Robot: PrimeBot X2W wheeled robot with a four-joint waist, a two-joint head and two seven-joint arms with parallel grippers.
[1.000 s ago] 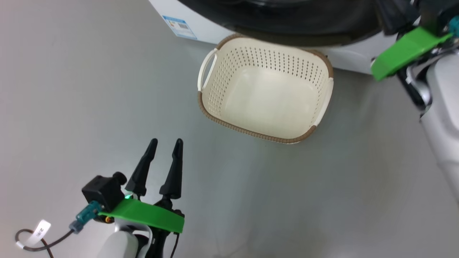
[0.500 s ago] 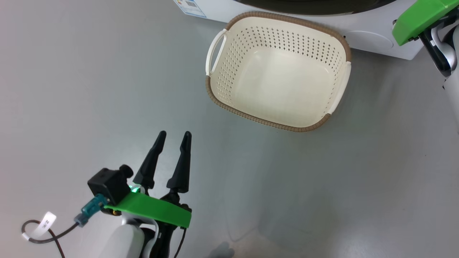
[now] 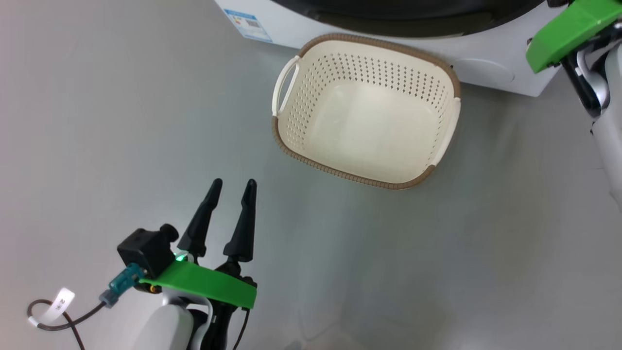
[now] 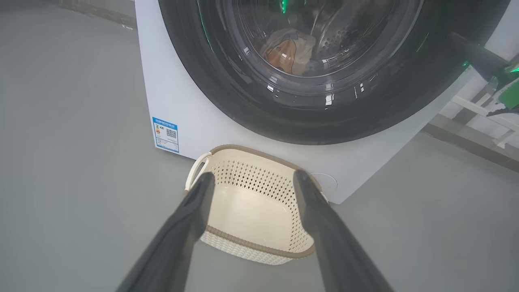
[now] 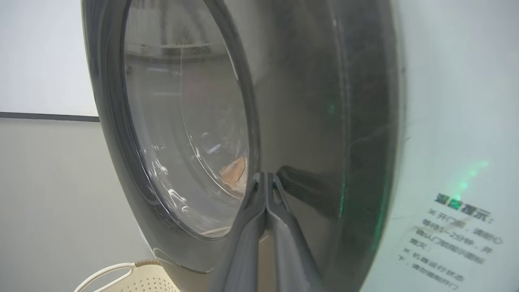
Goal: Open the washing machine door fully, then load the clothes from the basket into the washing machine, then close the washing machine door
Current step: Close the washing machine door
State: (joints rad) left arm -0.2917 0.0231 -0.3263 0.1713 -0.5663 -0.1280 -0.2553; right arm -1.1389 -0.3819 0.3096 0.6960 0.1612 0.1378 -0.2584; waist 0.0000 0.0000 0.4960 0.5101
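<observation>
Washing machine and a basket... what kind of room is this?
Most likely a laundry spot, maybe a bare test room: a white front-loading washing machine with a round black door, a cream basket in front of it, and a plain grey floor.

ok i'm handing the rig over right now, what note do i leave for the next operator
Left gripper: open, holding nothing, over the floor short of the basket.
Right gripper: shut, holding nothing, fingertips at the black ring of the door.
Basket: empty, on the floor in front of the washer.
Clothes: in the drum, seen through the door glass.
Done: loading; the door looks pushed to.
Left: check that the door has latched (cannot tell from these views).
</observation>
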